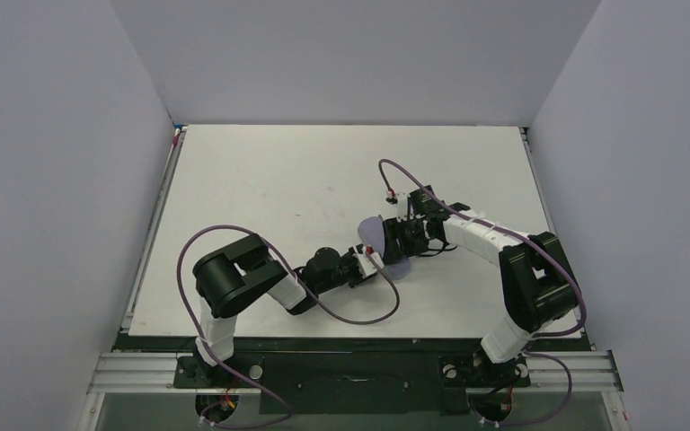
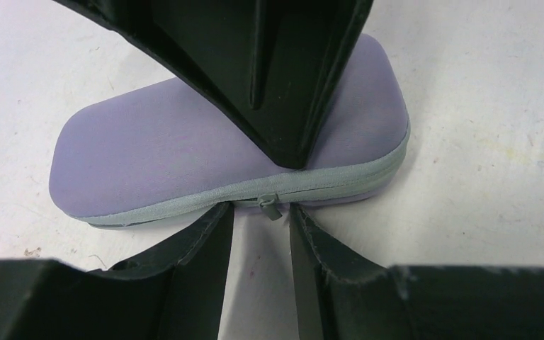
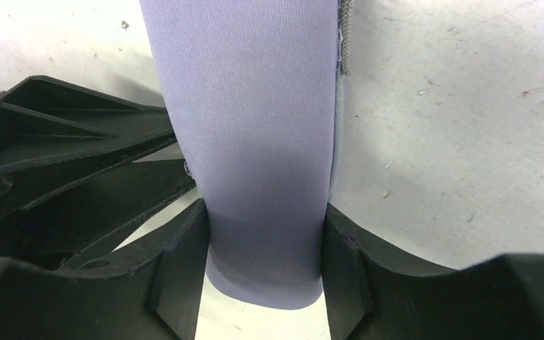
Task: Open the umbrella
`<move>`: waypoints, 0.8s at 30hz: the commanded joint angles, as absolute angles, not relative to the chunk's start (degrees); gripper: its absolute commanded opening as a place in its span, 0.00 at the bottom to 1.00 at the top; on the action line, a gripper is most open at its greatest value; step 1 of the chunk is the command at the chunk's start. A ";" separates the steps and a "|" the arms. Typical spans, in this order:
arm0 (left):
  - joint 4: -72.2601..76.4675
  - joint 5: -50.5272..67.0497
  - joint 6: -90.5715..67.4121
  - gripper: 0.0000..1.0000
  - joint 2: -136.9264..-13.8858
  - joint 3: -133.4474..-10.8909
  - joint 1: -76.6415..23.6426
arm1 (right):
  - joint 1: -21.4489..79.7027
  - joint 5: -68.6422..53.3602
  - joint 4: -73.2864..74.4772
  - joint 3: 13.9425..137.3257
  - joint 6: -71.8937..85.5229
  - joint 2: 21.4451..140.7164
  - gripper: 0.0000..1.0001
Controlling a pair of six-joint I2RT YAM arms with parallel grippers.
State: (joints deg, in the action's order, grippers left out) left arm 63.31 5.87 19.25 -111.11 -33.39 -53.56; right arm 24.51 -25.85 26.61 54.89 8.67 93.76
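The umbrella is hidden; only a flat lilac oval pouch (image 1: 380, 235) shows, lying on the white table between the two arms. My right gripper (image 1: 402, 239) is shut on the pouch (image 3: 255, 127), one finger against each side of it. A grey zipper (image 2: 184, 202) runs along the pouch's (image 2: 163, 142) near edge, and its small pull (image 2: 271, 206) hangs down. My left gripper (image 2: 261, 216) is open, its fingertips at that edge on either side of the pull without pinching it. One right finger (image 2: 283, 85) reaches over the pouch from above.
The white table (image 1: 305, 171) is walled by grey panels at the back and both sides. Both arms meet near the table's middle right. Purple cables (image 1: 234, 235) loop from each arm. The left gripper's black body (image 3: 57, 163) sits close beside the pouch in the right wrist view.
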 commanded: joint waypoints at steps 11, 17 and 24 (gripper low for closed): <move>60.11 10.73 7.69 0.00 -113.03 -39.23 -52.24 | 24.95 -23.04 27.95 52.03 6.70 94.61 0.00; 62.31 12.73 8.85 0.00 -110.46 -35.62 -53.60 | 24.09 -22.62 26.02 52.16 9.20 95.31 0.00; 61.60 12.88 11.97 0.00 -108.81 -33.03 -59.49 | 23.45 -20.51 22.53 52.83 14.38 95.52 0.00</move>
